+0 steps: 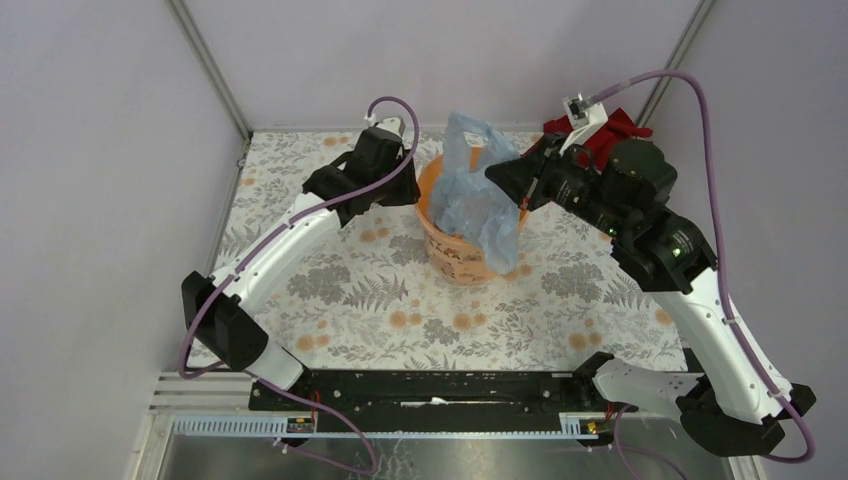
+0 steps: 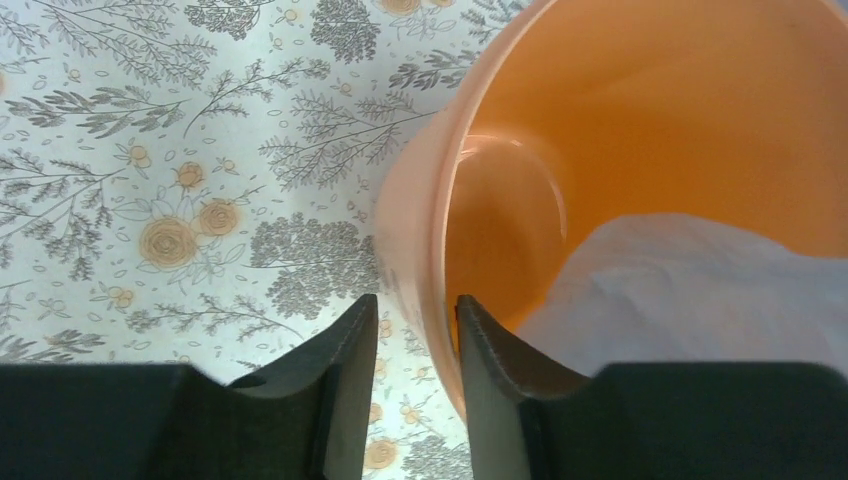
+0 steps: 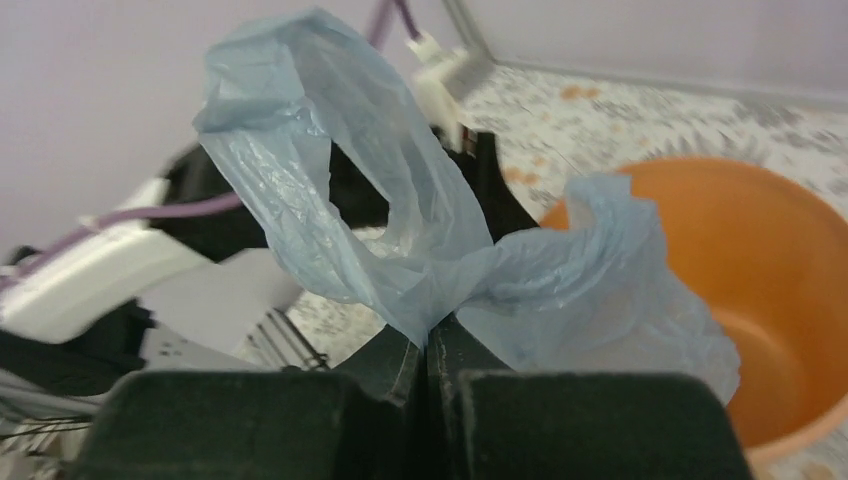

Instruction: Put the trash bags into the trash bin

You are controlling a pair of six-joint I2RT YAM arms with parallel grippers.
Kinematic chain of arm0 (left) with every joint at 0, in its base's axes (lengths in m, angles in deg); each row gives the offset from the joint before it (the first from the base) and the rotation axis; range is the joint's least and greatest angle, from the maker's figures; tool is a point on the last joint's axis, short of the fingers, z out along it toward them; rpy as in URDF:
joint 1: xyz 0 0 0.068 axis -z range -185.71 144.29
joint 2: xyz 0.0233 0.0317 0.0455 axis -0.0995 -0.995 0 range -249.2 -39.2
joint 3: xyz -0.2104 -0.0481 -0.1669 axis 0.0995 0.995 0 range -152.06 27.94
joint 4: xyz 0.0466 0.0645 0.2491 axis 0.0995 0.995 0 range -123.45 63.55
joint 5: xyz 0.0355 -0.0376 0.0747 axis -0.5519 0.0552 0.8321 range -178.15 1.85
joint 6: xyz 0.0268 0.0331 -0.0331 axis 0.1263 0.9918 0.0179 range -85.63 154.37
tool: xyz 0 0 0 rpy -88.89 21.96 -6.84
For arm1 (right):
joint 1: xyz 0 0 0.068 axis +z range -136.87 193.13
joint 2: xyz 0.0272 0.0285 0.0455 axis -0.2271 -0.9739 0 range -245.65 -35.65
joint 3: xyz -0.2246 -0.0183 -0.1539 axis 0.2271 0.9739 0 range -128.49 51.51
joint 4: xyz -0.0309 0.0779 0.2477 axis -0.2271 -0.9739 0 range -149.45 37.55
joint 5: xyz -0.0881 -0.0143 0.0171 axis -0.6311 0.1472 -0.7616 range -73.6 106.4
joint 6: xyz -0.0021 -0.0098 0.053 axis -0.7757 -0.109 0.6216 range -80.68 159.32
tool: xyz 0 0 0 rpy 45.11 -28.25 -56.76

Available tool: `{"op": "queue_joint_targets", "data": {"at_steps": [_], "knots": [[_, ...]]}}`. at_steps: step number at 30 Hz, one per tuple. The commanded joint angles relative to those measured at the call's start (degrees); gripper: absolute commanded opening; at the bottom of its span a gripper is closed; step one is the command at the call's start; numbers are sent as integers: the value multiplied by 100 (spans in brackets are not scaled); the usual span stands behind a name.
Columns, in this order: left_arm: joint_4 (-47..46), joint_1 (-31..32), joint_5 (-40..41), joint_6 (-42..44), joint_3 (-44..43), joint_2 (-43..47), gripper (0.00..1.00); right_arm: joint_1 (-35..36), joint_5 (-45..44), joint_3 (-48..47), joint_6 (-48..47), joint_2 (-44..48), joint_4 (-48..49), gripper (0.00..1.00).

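Two tools work at the trash bin (image 1: 462,258), which stands upright near the middle of the flower-printed surface (image 1: 380,300). The right tool (image 3: 428,345) is closed tight on a gathered fold of the trash bag (image 3: 330,170). The pale blue film rises in a loop above its fingers and spills over the bin's mouth, part lying inside and part draped over the near right rim and down the outer wall. The left tool (image 2: 418,335) is parted a little and sits astride the bin's far left rim, one finger outside the wall, one inside. A dark red cloth (image 1: 612,130) lies in the far right corner, well apart from the bin. In the right wrist view, a purple cable (image 3: 170,210) shows behind the raised film.
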Motion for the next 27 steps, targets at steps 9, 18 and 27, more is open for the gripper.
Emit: {"op": "queue_joint_targets", "data": {"at_steps": [9,18,27], "knots": [[702,9,-189,916,-829,804,87,27,-1216,37,-762,-143,-594,0],[-1295,13,-3322,-1108,-1002,1397,89,27,-1355,-493,-1347,-956,-150,0],[-2397,369,-2159,-2836,-1548,639,84,32,-1376,-501,-1707,-1229,50,0]]}}
